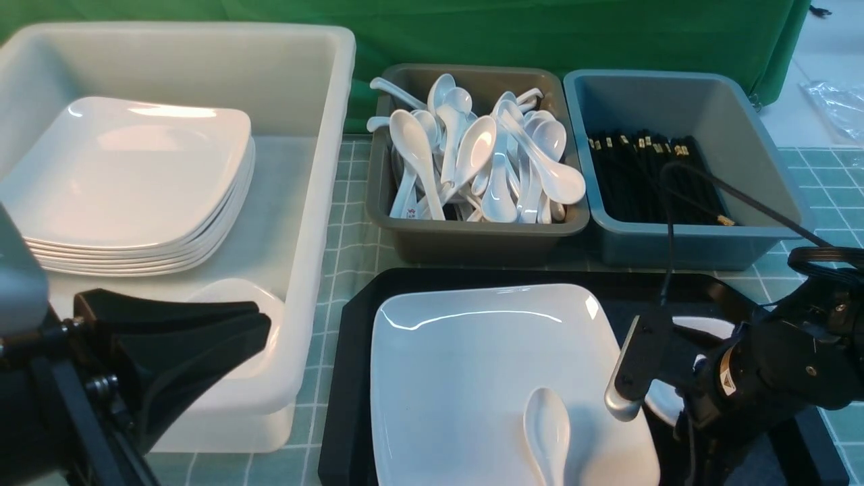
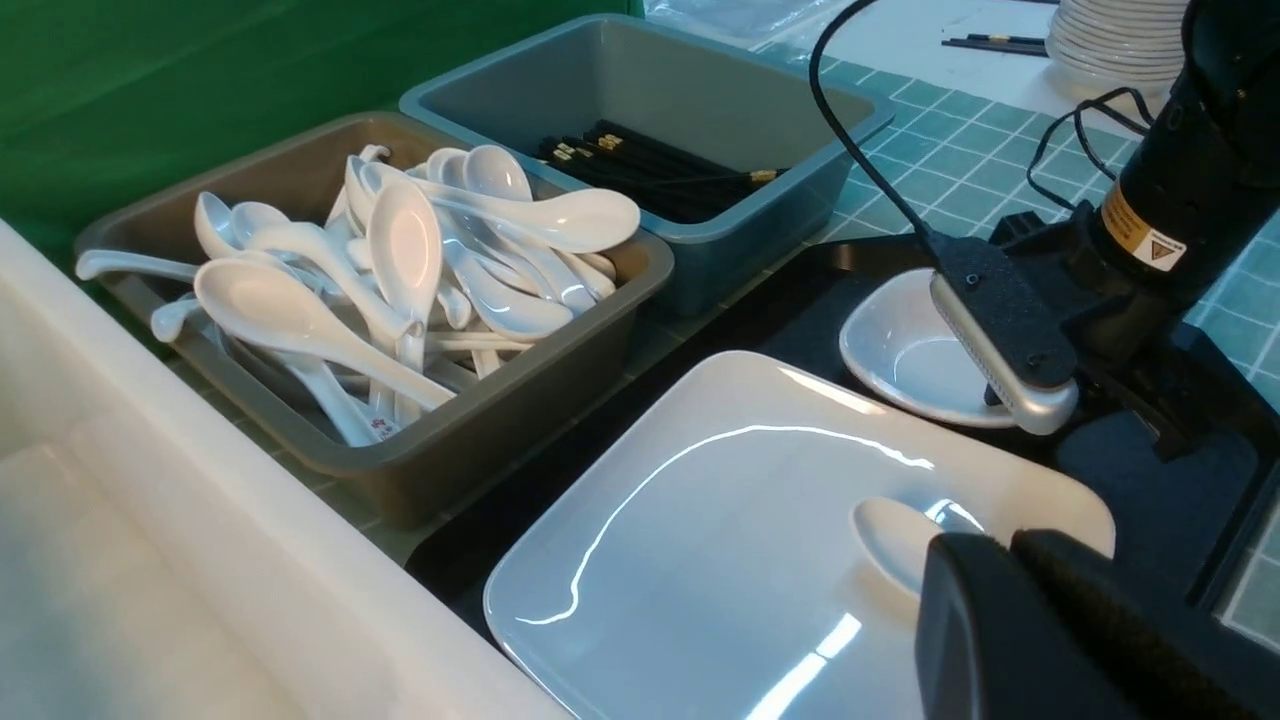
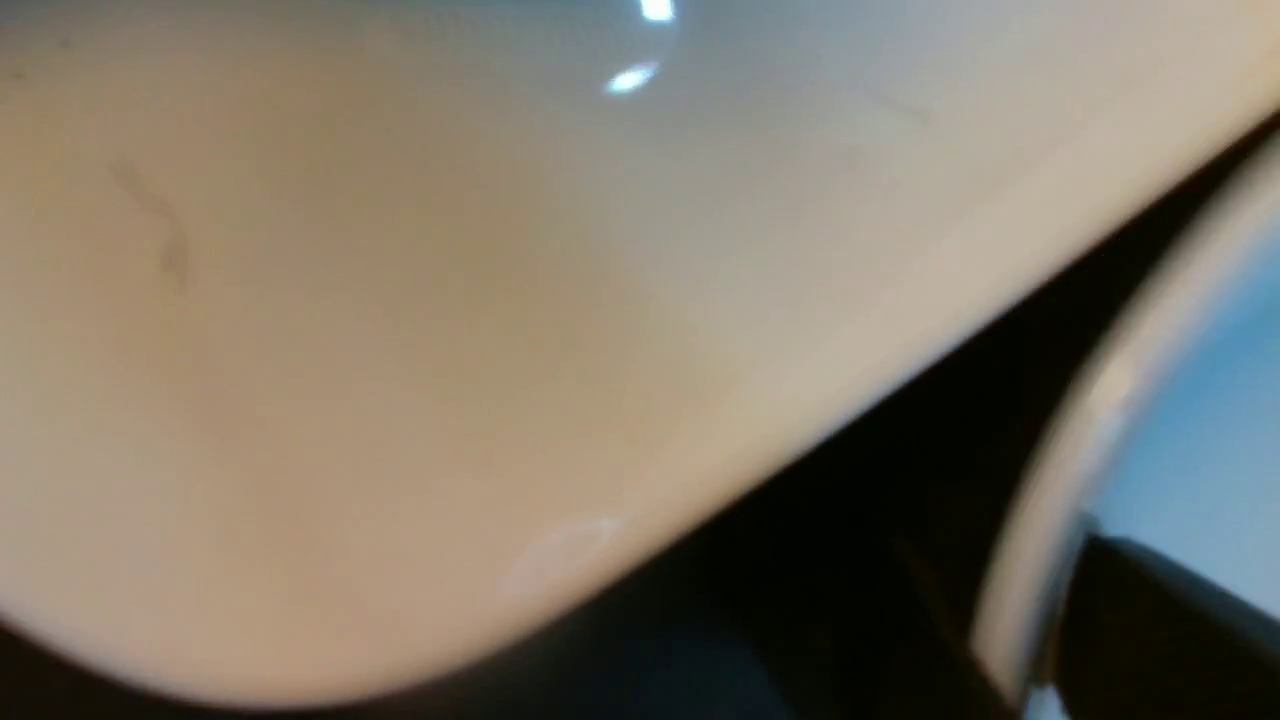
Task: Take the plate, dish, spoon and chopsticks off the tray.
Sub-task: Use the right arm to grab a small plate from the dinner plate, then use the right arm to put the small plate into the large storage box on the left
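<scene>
Front view: the tray [image 1: 351, 378] sits at the near middle of the tiled surface [image 1: 344, 223]. The plate [image 1: 472, 378] lies flat on it and fills most of its floor. The spoon [image 1: 547, 425] rests bowl-up on the plate, toward the tray's near edge. The dish [image 1: 705, 329] sits on the tray's right part, beside the plate and half hidden by the right arm. The right hand [image 1: 678, 395] is low over the dish; I cannot tell whether it is released or clenched. The left hand [image 1: 263, 320] hangs left of the tray, in front of the white bin [image 1: 324, 202] (which holds stacked plates [image 1: 135, 182]). Its fingers are closed together on nothing. Beyond the tray stand the grey bin [image 1: 472, 239], full of spoons [image 1: 472, 155], and the blue bin [image 1: 668, 246], where the chopsticks [image 1: 641, 175] lie.

Left wrist view: the two black pads of the left hand meet with only a seam between them, high up to the left of the tray. The spoon's bowl shows past them on the plate. The right arm's camera bar crosses the dish's rim.

Right wrist view: a blurred white surface (the plate, very close) fills most of the frame, with the dark tray under it. The hand's grip stays unreadable.
</scene>
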